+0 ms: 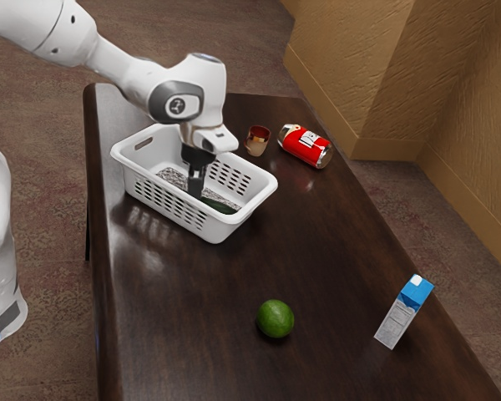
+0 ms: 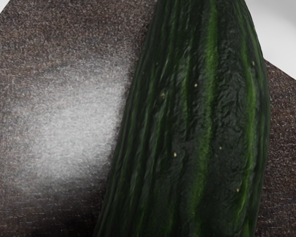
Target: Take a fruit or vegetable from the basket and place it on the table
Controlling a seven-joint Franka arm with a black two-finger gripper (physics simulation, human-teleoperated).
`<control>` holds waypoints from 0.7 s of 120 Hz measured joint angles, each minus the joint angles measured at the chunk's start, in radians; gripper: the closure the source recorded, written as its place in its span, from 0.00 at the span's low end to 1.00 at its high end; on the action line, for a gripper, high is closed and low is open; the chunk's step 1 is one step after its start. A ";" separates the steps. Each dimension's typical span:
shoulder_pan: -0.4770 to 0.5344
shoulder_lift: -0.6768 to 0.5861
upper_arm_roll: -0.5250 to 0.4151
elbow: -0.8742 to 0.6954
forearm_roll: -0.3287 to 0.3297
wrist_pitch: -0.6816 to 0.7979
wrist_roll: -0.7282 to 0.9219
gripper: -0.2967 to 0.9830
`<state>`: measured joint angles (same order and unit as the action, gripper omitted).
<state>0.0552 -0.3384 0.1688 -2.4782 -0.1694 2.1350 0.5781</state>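
My black gripper (image 1: 197,185) reaches down inside the white basket (image 1: 154,200) in the exterior view, and its lower end is at a dark green cucumber (image 1: 220,204) lying there. Whether it holds the cucumber is not clear from this side. Close under the hand, the ridged cucumber (image 2: 197,118) runs through the wrist view to its lower edge, with a speckled dark surface on both sides. A round green fruit (image 1: 275,319) rests on the table, well apart from the basket.
Beyond the basket on the dark table (image 1: 192,292) stand a copper-coloured cup (image 1: 257,141) and a red can-like container (image 1: 305,146) on its side. A blue and grey carton (image 1: 404,312) is near the table edge at the exterior view's right.
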 joint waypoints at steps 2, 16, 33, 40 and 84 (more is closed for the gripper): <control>0.000 0.002 0.000 0.001 -0.002 0.000 0.000 0.30; 0.000 0.014 0.000 0.002 -0.011 0.006 0.002 0.33; -0.004 0.025 0.000 0.003 -0.020 0.020 0.004 0.36; -0.004 0.026 0.000 0.004 -0.023 0.025 0.004 0.37; 0.000 0.047 0.000 0.008 -0.051 0.043 0.012 0.12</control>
<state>0.0550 -0.2914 0.1686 -2.4697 -0.2208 2.1780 0.5902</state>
